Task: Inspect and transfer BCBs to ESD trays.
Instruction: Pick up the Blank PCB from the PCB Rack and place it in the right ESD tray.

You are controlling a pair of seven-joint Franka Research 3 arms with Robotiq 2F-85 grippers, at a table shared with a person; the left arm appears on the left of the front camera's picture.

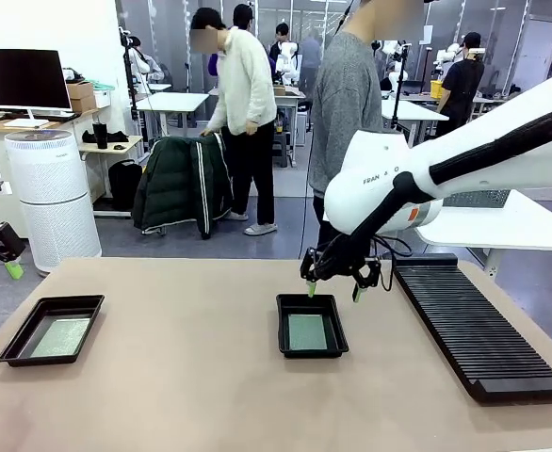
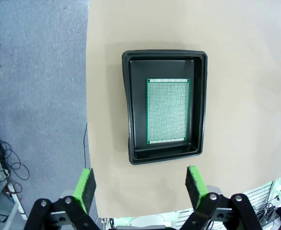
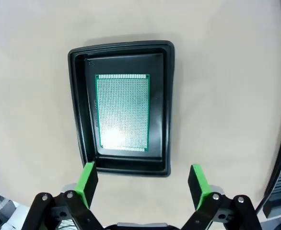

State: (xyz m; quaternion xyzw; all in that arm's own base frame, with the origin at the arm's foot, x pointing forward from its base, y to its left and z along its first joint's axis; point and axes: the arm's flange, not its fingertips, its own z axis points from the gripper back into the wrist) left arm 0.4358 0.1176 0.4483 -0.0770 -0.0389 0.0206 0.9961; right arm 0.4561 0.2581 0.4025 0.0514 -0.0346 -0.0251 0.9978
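Two black trays sit on the table (image 1: 210, 377), each holding one green board lying flat: the left tray (image 1: 52, 329) with its board (image 1: 61, 336), the middle tray (image 1: 312, 325) with its board (image 1: 307, 331). The right gripper (image 1: 332, 290) hovers above the middle tray, jaws spread and empty. The left gripper (image 2: 139, 187) hangs spread and empty above the left tray. A ribbed rack (image 1: 469, 325) lies at right.

Bare tan tabletop (image 1: 191, 377) lies open across the frame's middle between my two shallow black plastic trays (image 1: 52, 329) (image 1: 311, 325); the long black ribbed rack (image 1: 474, 325) blocks the right.
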